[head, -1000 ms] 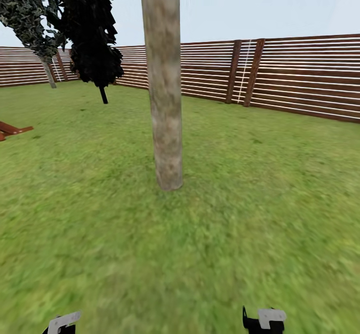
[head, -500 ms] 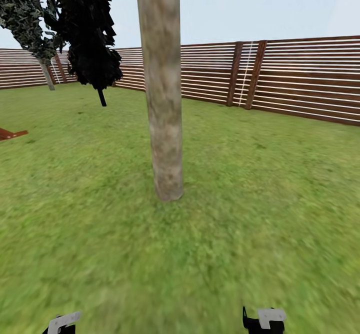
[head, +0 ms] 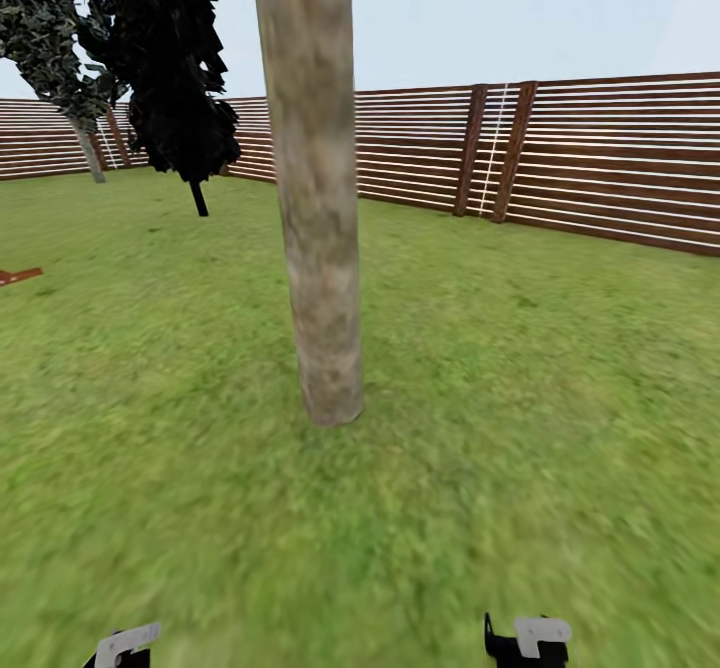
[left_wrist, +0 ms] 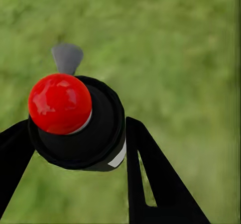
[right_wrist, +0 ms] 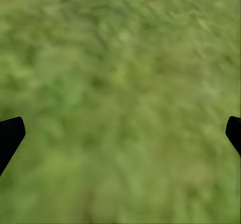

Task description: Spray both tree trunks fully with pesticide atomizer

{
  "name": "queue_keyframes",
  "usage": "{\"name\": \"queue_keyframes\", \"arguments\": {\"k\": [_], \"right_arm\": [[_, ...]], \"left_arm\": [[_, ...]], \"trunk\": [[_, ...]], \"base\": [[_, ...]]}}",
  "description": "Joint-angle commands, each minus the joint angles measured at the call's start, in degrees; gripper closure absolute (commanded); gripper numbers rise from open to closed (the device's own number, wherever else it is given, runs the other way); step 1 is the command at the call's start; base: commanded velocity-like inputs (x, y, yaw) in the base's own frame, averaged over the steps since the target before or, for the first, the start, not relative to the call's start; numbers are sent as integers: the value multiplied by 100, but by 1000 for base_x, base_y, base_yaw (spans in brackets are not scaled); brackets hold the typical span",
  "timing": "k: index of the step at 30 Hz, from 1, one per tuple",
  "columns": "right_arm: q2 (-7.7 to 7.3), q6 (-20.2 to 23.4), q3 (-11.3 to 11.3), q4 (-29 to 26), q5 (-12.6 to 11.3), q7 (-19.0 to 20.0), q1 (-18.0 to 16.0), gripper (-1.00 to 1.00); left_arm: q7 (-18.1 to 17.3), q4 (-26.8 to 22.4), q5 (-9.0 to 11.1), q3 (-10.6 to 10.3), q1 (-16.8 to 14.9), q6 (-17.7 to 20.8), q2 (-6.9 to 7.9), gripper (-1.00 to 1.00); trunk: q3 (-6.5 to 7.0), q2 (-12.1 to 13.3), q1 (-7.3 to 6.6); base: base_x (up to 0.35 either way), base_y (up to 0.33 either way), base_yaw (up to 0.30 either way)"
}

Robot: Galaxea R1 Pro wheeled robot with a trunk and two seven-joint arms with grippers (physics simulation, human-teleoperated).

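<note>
Closer now: tree trunk (head: 315, 198) looms larger, base lower in head view as camera advanced. Left gripper (left_wrist: 75, 143) clenched on pesticide atomizer (left_wrist: 78, 121), red cap up, over grass (left_wrist: 181, 58). Right gripper (right_wrist: 120, 131) spread wide, holding nothing. Fence (head: 600, 158) behind.

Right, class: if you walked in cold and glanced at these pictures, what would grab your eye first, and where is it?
First, the thick mottled grey-tan tree trunk rising from the grass just ahead of the robot in the head view, with the brown slatted fence behind it. Next, in the left wrist view, the bright red knob on the black atomizer gripped between the left gripper's fingers. The right gripper hangs wide open over bare lawn.
</note>
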Motion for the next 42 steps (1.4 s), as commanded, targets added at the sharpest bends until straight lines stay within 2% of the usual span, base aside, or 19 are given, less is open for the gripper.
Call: {"name": "queue_keyframes", "arguments": {"k": [1, 6, 9, 11, 12, 13, 14, 15, 17, 18, 20, 22, 27, 29, 30, 32, 37, 40, 42], "right_arm": [[-13, 1, 0, -3, 1, 3, 0, -100], [-52, 19, 26, -678, 123, 68, -7, -100], [-107, 210, 146, -1293, 895, 518, -8, -100], [-120, 970, 176, -1549, 1591, 1083, -149, -100], [-120, 1223, 181, -1617, 1745, 1301, -266, -100], [-118, 1555, 190, -1705, 1933, 1786, -500, -100], [-115, 1764, 195, -1761, 2058, 2365, -716, -100], [-110, 1903, 198, -1829, 2142, 3223, -995, -100], [-90, 1976, 201, -1925, 2208, 4208, -1254, -100], [-79, 1989, 204, -1961, 2246, 4523, -1312, -100], [8, 2007, 214, -2155, 2484, 5261, -1405, -100], [238, 2015, 217, -2336, 2924, 5914, -1435, -100], [424, 2014, 220, -2370, 3121, 6141, -1441, -100], [457, 2014, 271, -2364, 3173, 6198, -1441, -100], [550, 2014, 425, -2366, 3192, 6224, -1441, 100], [644, 2014, 606, -2369, 3200, 6238, -1441, 100], [840, 2022, 752, -2388, 3211, 6249, -1449, 100], [987, 2016, 1013, -2393, 3208, 6337, -1450, 100], [1042, 2014, 1096, -2394, 3201, 6395, -1450, 100]], "left_arm": [[-2, -11, 1, 1, 0, 0, 0, 100], [-104, -83, -81, -71, -12, 4, 18, 100], [-612, -114, -506, -502, -53, 19, 55, 100], [-1485, -269, -805, -770, -54, 26, 199, 100], [-1805, -365, -878, -807, -68, 39, 248, 100], [-2411, -558, -1040, -842, -93, 65, 338, 100], [-3028, -744, -1268, -856, -153, 112, 417, 100], [-3824, -984, -1682, -862, -353, 294, 495, 100], [-4643, -1168, -2199, -863, -718, 776, 542, 100], [-4883, -1203, -2360, -867, -861, 969, 548, 100], [-5461, -1253, -2873, -905, -1266, 1323, 521, 100], [-6046, -1255, -3545, -1017, -1651, 1456, 481, 100], [-6256, -1256, -3781, -1088, -1799, 1461, 464, 100], [-6268, -1256, -3812, -1299, -1808, 1466, 440, 100], [-6265, -1256, -3816, -1490, -1814, 1478, 413, 100], [-6264, -1256, -3827, -1640, -1817, 1479, 324, 100], [-6264, -1256, -3838, -1731, -1819, 1467, 107, 100], [-6263, -1256, -3902, -1975, -1819, 1480, 22, 100], [-6263, -1256, -3933, -2041, -1812, 1470, -156, 100]], "trunk": [[0, 0, 0], [0, 0, 0], [0, 0, 0], [0, 0, 0], [0, 0, 0], [0, 0, 0], [0, 0, 0], [0, 0, 0], [0, 0, 0], [0, 0, 0], [0, 0, 0], [0, 0, 0], [0, 0, 0], [0, 0, 0], [0, 0, 0], [0, 0, 0], [0, 0, 0], [0, 0, 0], [0, 0, 0]], "base": [[331, -100, 0], [320, -91, 0], [123, -20, 0], [25, -4, 0], [11, -2, 0], [6, -1, 0], [3, 0, 0], [1, 0, 0], [0, 0, 0], [0, 0, 0], [0, 0, 0], [0, 0, 0], [0, 0, 0], [0, 0, 0], [0, 0, 0], [0, 0, 0], [0, 0, 0], [0, 0, 0], [0, 0, 0]]}}
